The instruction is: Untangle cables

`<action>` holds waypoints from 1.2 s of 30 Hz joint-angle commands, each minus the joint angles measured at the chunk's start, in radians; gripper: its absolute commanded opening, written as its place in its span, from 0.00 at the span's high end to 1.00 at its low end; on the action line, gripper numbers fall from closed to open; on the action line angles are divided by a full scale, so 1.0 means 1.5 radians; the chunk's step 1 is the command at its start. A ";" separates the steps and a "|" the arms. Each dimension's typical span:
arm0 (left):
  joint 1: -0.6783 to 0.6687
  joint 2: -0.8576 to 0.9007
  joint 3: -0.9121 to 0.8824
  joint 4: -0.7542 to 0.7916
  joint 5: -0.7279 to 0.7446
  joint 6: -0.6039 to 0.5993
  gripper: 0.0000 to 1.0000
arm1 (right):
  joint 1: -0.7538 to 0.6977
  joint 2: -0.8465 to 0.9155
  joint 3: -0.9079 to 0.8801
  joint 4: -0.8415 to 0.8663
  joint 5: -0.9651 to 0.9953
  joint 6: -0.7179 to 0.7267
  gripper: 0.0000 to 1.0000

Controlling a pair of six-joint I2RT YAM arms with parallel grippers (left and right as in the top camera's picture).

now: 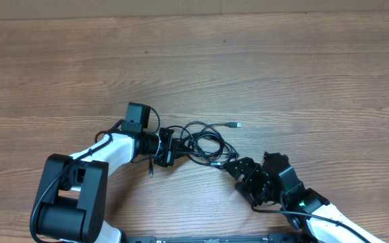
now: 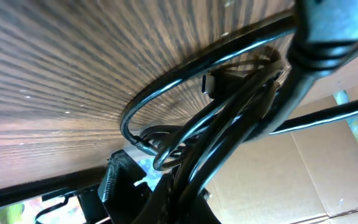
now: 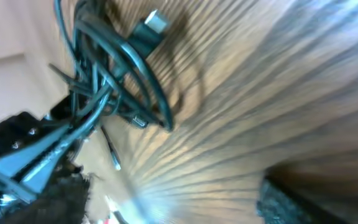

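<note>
i am clamping my left pincer [image 1: 167, 148] on the left side of the cables [image 1: 204, 140]; my right pincer [image 1: 240, 177] is standing with its jaws apart just beside the tangle, on the side facing the near right corner, gripping nothing; the cables are lying looped together on the wooden worktop [image 1: 282, 67], midway between its left and right edges and nearer the near edge; one silver-tipped plug [image 1: 234, 125] is pointing toward the right edge
</note>
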 commanded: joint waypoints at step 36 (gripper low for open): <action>-0.198 0.005 -0.002 -0.057 -0.445 0.104 0.89 | -0.001 0.003 -0.010 -0.013 -0.010 -0.009 0.05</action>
